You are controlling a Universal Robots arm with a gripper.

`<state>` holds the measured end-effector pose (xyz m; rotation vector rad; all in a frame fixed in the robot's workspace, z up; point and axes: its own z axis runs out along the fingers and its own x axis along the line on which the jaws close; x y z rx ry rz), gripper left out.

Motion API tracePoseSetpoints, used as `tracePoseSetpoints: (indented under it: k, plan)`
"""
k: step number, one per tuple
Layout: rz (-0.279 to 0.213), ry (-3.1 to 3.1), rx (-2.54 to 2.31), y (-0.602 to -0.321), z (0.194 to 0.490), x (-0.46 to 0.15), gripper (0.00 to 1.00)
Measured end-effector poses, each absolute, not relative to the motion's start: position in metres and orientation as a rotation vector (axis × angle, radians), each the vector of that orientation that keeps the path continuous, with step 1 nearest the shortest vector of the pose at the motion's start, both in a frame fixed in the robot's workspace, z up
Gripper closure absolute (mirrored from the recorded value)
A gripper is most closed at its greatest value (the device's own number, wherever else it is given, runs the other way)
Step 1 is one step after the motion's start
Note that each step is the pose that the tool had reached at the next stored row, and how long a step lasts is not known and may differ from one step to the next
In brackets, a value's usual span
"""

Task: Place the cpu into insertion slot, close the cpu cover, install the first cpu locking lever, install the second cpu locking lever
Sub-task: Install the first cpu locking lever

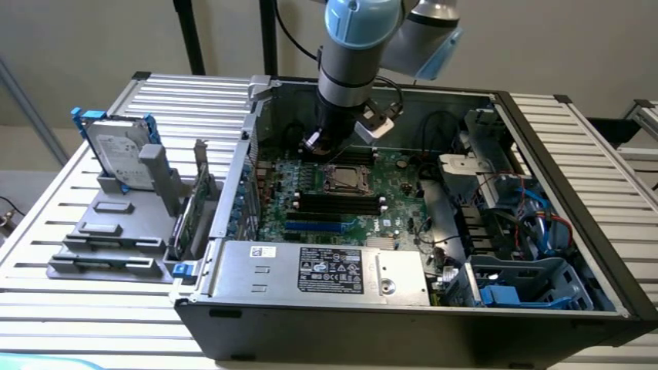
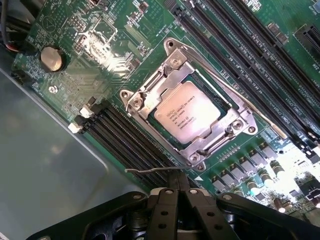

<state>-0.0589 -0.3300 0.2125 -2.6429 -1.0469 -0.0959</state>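
**CPU's in, cover's down, gripper parked right at the socket**

The cpu [image 2: 187, 116] sits flat in the insertion slot [image 2: 215, 93], silver top up. The cpu cover [image 2: 160, 87] is folded down over it, framing the chip through its window.

The gripper [image 2: 177, 190] is pinched shut, fingers together, hanging just off one corner of the socket. A thin wire lever [image 2: 150, 171] runs right up to the fingertips. It's not actually pinched, at most touching. Another lever [image 2: 235, 94] lies along the opposite side of the cover.

It's crowded around there. Long black memory slots [image 2: 125, 142] run close beside the socket, there's a second bank [image 2: 240, 55] on the other side, and a coin cell battery [image 2: 52, 58] sits a bit further off.

In the exterior view the arm [image 1: 344, 69] comes down into the open PC case [image 1: 411, 320] at the far side of the board. The labelled power supply box [image 1: 319, 270] fills the near edge. A bare hard drive [image 1: 115, 146] stands in a grey rack outside the case, on the exterior view's left.
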Motion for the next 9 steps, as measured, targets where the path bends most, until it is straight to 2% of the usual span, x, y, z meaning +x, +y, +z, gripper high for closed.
tracePoseSetpoints:
  k: [9]
  plan:
    - [-0.091,-1.051,-2.651,-0.3288,0.211,-0.0545,0.89]
